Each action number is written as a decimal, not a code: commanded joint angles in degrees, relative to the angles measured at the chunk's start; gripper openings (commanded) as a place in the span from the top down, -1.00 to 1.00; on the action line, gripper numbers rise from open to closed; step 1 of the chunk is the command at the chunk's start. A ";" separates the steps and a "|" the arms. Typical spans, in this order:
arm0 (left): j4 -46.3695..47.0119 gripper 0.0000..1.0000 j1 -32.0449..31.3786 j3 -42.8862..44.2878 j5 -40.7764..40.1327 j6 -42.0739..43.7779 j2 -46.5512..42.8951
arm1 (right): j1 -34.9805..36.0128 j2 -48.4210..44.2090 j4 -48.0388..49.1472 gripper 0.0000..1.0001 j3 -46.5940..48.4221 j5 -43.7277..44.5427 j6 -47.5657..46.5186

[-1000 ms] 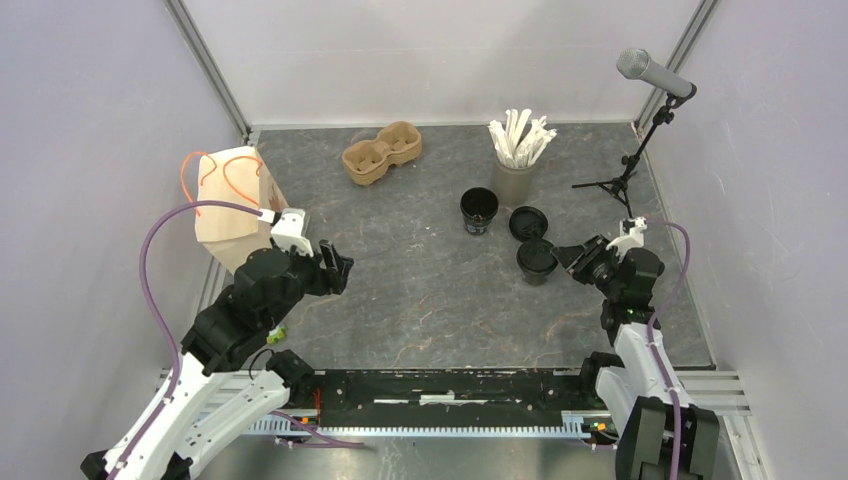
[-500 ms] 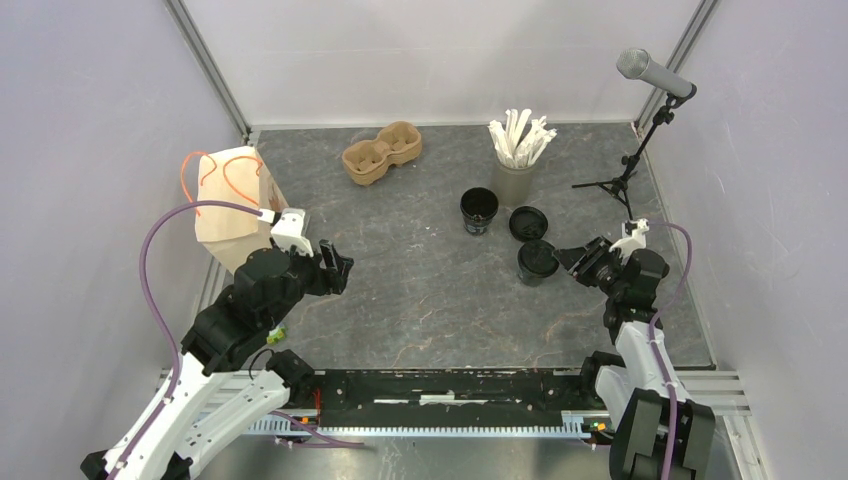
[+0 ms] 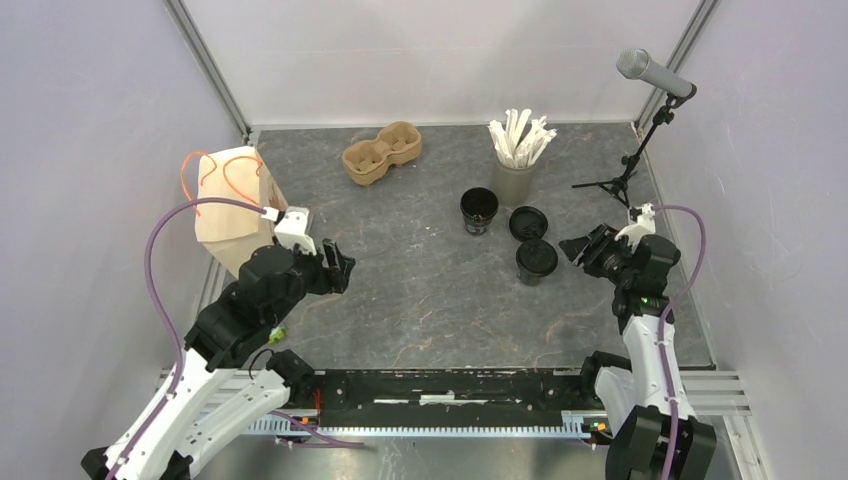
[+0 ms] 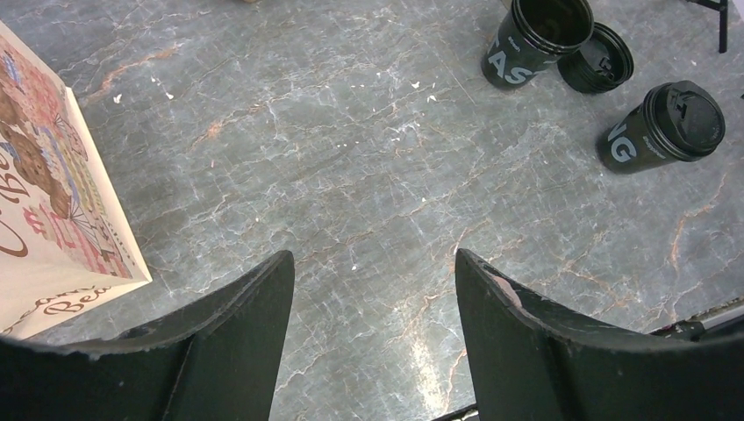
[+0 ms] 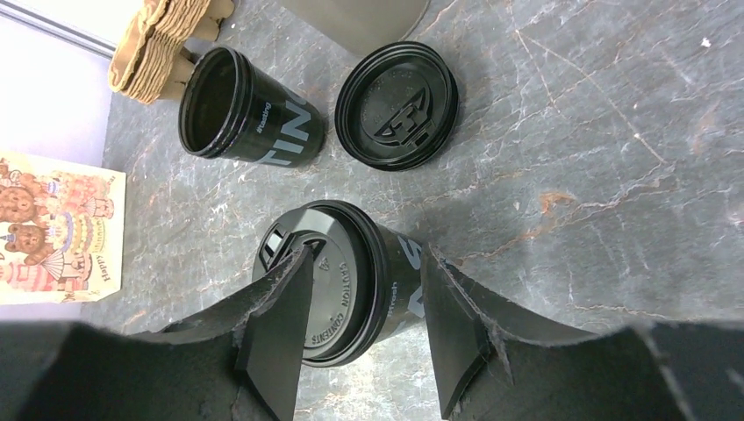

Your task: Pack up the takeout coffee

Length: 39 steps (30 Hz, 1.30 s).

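Takeout coffee (image 3: 537,258) upright on the surface (image 3: 430,300), lid on.
Your right fingers (image 5: 281,338) stand open just right of it; left fingers (image 4: 230,338) open too, well away.

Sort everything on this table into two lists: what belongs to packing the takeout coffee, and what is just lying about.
For the job: lidded black cup; probably also the open black cup, loose black lid, pulp carrier and paper bag.
Lying about: grey cup of white sticks; microphone on its stand.
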 commanded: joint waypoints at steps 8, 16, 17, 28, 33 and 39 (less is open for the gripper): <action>-1.99 -0.53 -0.09 15.30 -3.46 3.74 17.44 | 16.71 -6.89 -15.56 -0.12 15.91 13.43 -9.24; -13.31 -0.65 -0.03 37.21 -16.92 3.05 35.36 | 39.71 -8.20 -19.29 -0.18 18.72 24.30 -10.07; -16.36 -0.67 0.06 39.65 -20.39 2.58 36.18 | 42.16 -8.47 -19.34 -0.18 18.56 25.16 -9.87; -32.37 -0.64 10.55 49.34 -27.43 1.28 35.83 | 50.04 -12.56 -19.18 -0.23 16.82 25.28 -9.85; -29.14 -0.63 18.97 46.25 -20.88 3.96 35.94 | 50.09 -13.88 -20.20 -0.24 17.46 24.28 -10.47; -21.58 -0.52 28.72 41.22 -12.35 7.49 37.27 | 50.07 -17.42 -23.17 -0.28 17.39 25.68 -12.01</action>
